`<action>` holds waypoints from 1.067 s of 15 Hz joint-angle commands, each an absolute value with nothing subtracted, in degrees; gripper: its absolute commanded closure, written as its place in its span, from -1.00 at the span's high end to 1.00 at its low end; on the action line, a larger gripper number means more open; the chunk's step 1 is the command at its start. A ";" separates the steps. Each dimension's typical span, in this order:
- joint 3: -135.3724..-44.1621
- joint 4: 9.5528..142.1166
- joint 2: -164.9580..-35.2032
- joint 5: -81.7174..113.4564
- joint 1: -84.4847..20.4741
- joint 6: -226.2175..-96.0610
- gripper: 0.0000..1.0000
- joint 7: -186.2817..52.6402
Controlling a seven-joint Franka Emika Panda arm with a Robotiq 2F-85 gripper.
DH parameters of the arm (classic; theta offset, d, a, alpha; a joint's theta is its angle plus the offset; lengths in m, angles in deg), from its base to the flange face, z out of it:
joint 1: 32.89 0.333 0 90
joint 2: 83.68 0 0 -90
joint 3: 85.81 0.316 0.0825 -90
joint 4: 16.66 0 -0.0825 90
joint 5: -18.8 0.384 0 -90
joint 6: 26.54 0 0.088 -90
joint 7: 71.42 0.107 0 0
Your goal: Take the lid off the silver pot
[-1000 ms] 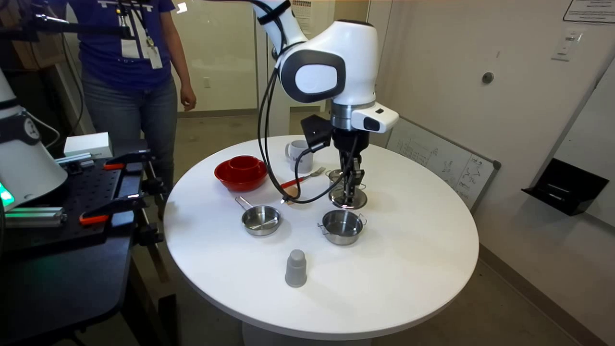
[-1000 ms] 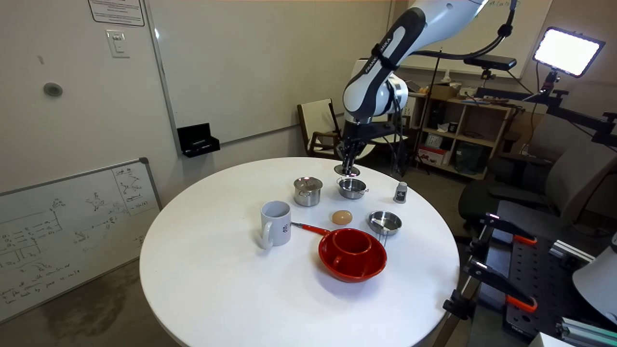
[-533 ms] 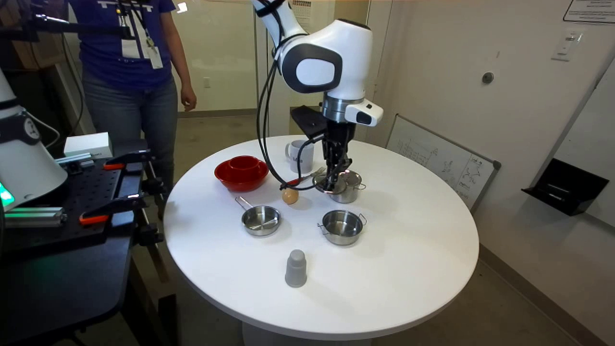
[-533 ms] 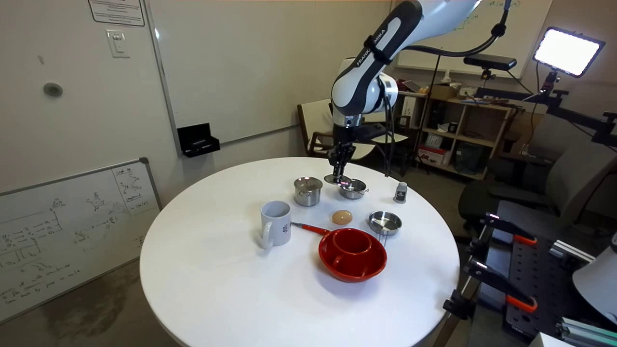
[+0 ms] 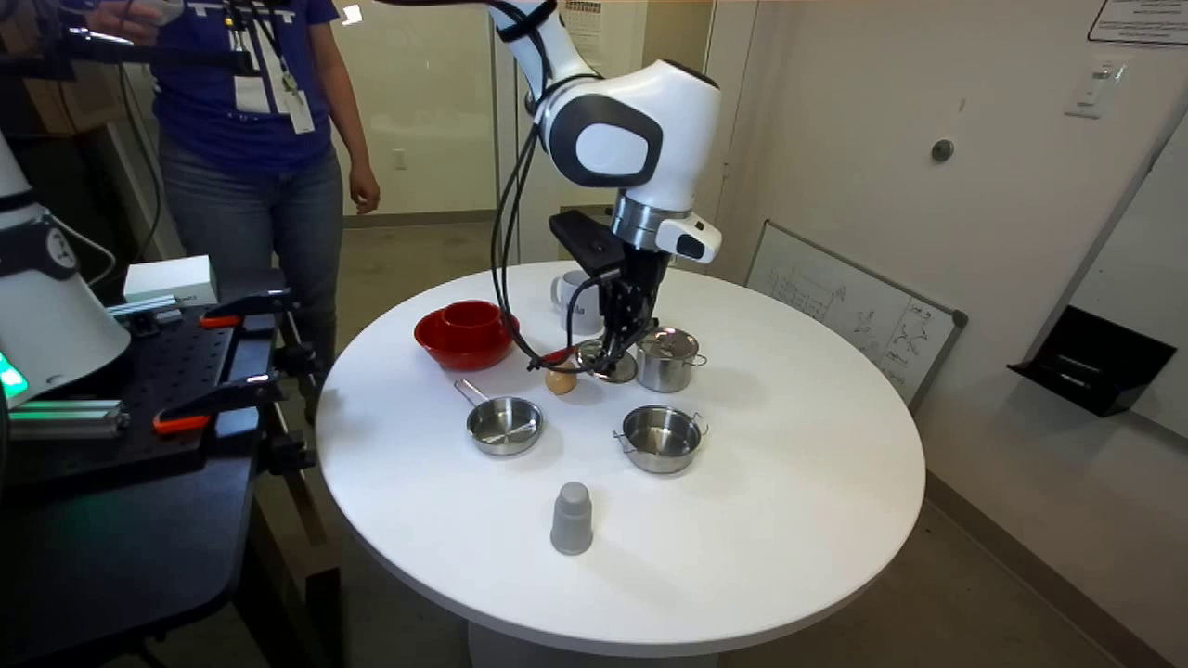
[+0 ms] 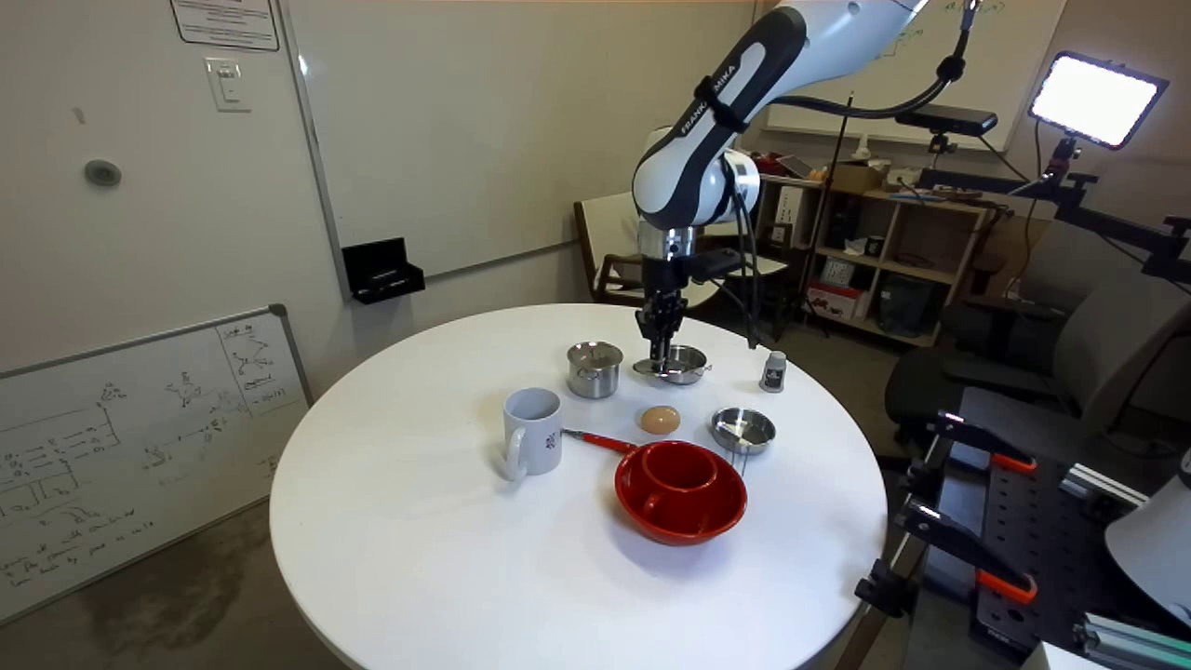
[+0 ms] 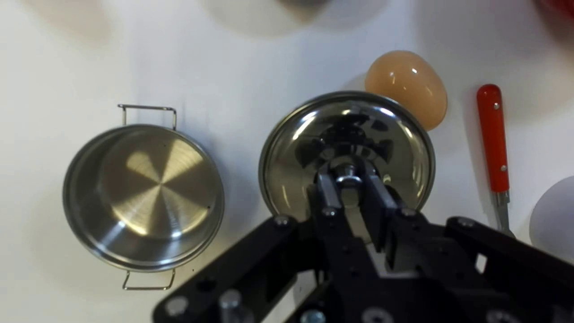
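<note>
The lid point(image 5: 624, 367) is round, silver and domed with a small knob. It is above the table, between the egg and the taller pot. It also shows in an exterior view point(image 6: 645, 368) and the wrist view point(image 7: 343, 119). My gripper point(image 7: 349, 177) points down from above, its fingers closed around the knob. It also shows in both exterior views point(image 5: 608, 353) point(image 6: 659, 357). The silver pot point(image 5: 664, 371) stands beside the lid point(image 6: 594, 378); I cannot tell whether its top is covered. The wrist view does not show it.
An open low bowl with wire handles point(image 7: 143, 197) stands nearby. An egg point(image 7: 406, 85) sits close to the lid's rim. A red-handled fork point(image 7: 492, 139), a mug point(image 6: 535, 433), a red bowl point(image 6: 633, 512), a small pan point(image 5: 504, 438) and a grey cup point(image 5: 572, 524) are around.
My gripper has carried the lid away from beside the open low bowl to the egg's side and lowered it a little. The pot and other objects have not moved.
</note>
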State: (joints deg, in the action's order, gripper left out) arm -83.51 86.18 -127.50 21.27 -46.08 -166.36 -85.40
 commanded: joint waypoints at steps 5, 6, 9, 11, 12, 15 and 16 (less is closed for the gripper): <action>-83.94 78.33 -135.25 20.80 -45.31 -162.95 -0.91 -87.23; -84.04 77.74 -135.91 20.75 -45.25 -162.72 -0.91 -87.07; -84.27 76.47 -137.26 20.77 -45.16 -162.51 -0.91 -86.54; -84.77 75.75 -137.88 20.56 -44.85 -162.93 -0.91 -85.86; -84.98 75.37 -138.14 20.50 -44.74 -162.79 -0.91 -85.60; -85.13 74.51 -138.71 20.39 -44.74 -162.39 -0.91 -85.78; -85.13 74.25 -138.87 20.40 -44.76 -162.25 -0.91 -85.82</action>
